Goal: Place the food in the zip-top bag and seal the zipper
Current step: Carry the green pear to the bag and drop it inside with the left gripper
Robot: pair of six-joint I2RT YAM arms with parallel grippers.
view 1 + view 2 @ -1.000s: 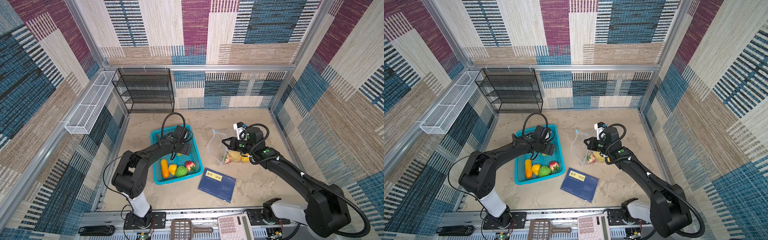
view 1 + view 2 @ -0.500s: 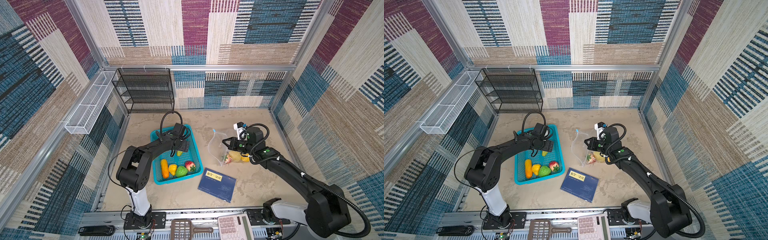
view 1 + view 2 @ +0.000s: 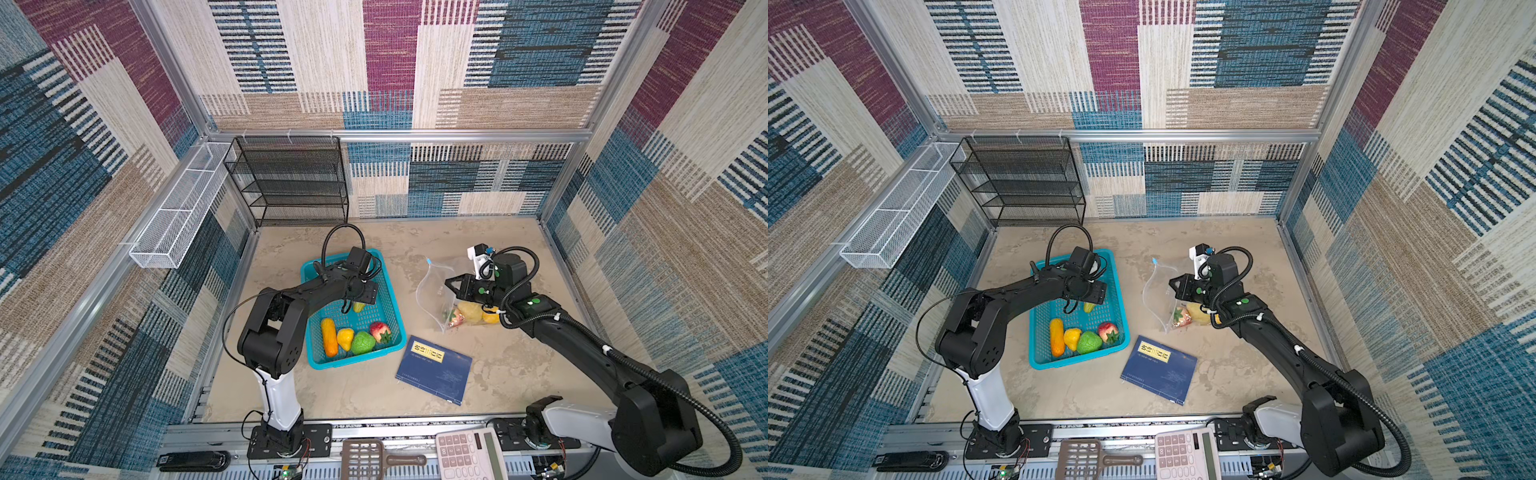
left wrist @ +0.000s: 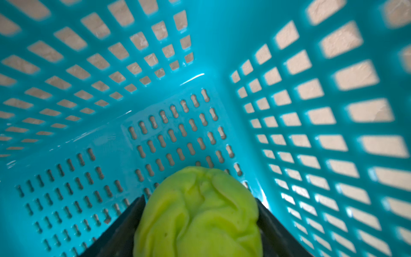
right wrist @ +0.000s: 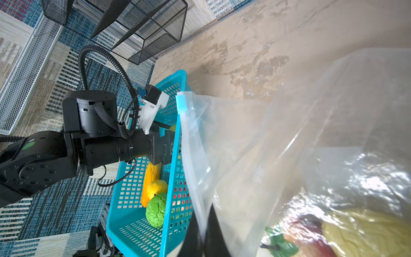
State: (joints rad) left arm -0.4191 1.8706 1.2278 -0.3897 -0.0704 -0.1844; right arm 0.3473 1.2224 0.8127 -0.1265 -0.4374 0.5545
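Clearance over one basket wall is what the coming carry turns on. The left gripper (image 3: 360, 303) is down inside the far end of the teal basket (image 3: 357, 359). Its jaws stand wide, with a lumpy yellow-green toy vegetable (image 4: 200, 211) filling the gap between them. Both fingers (image 4: 135, 213) look to be against the toy's flanks, but whether they truly pinch it I cannot tell.

From this claw the zip-top bag (image 3: 436, 291) lies sideways, toward the right arm, past the basket's long wall and a strip of bare tabletop (image 3: 406, 270) (near, not touching). The right gripper (image 3: 452, 289) is closed tight on the bag's film beside the mouth and holds it lifted, so the opening gapes toward the basket and the left claw. The zipper (image 5: 189, 160) runs roughly parallel to that basket wall, from the light-blue slider (image 5: 181, 102) at its far end toward the right claw's pinch.

In my judgement the toy must rise clear of the wall, then travel straight across into the mouth. The left arm is plainly the nearer one.

Inside the bag, beyond the right claw, sit a strawberry-like piece (image 3: 455, 319) and yellow pieces (image 3: 471, 311). Behind the left claw, at the basket's near end, lie an orange corn cob (image 3: 329, 343), a yellow toy (image 3: 345, 337), a green bumpy toy (image 3: 363, 343) and a red strawberry (image 3: 380, 332).
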